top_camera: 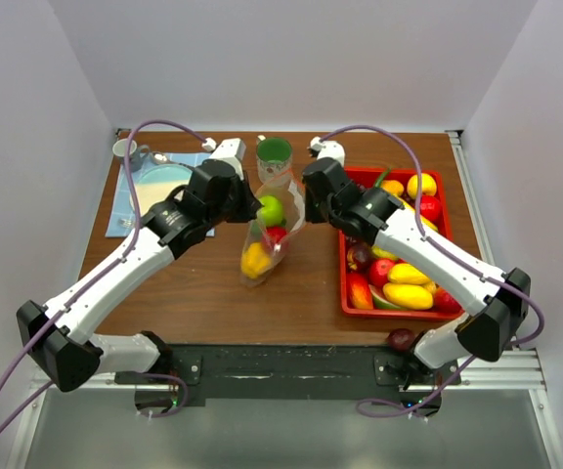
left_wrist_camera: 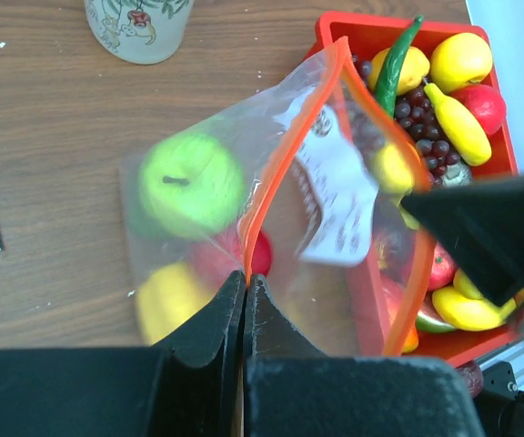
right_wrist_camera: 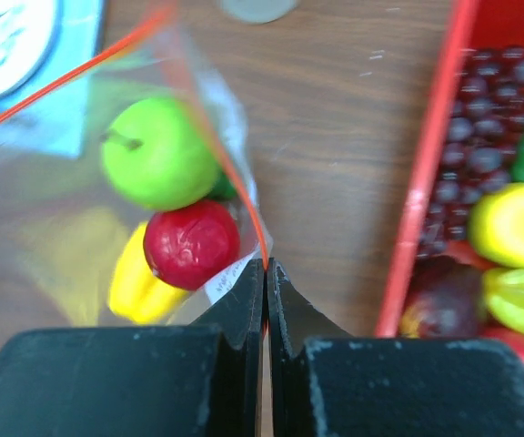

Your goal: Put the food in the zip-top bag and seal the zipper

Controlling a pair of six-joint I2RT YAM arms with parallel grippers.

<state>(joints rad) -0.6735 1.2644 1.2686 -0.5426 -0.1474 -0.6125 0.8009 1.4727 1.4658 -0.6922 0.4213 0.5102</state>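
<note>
The clear zip-top bag (top_camera: pixel 267 230) hangs between my two grippers above the table's middle. It holds a green apple (top_camera: pixel 271 209), a red fruit (top_camera: pixel 276 235) and a yellow fruit (top_camera: pixel 254 260). My left gripper (left_wrist_camera: pixel 245 278) is shut on the orange-red zipper (left_wrist_camera: pixel 262 187) at one side of the bag's mouth. My right gripper (right_wrist_camera: pixel 267 265) is shut on the zipper (right_wrist_camera: pixel 235 187) at the other side. The mouth stands open between them. The apple (right_wrist_camera: pixel 157 155), red fruit (right_wrist_camera: pixel 192 243) and yellow fruit (right_wrist_camera: pixel 137 278) show through the plastic in the right wrist view.
A red tray (top_camera: pixel 344 264) at the right holds several more toy fruits and grapes. A green cup (top_camera: pixel 274 153) stands behind the bag. A blue mat with a plate (top_camera: pixel 159 181) and a small cup lies at the back left. A purple fruit (top_camera: pixel 400 339) sits by the near edge.
</note>
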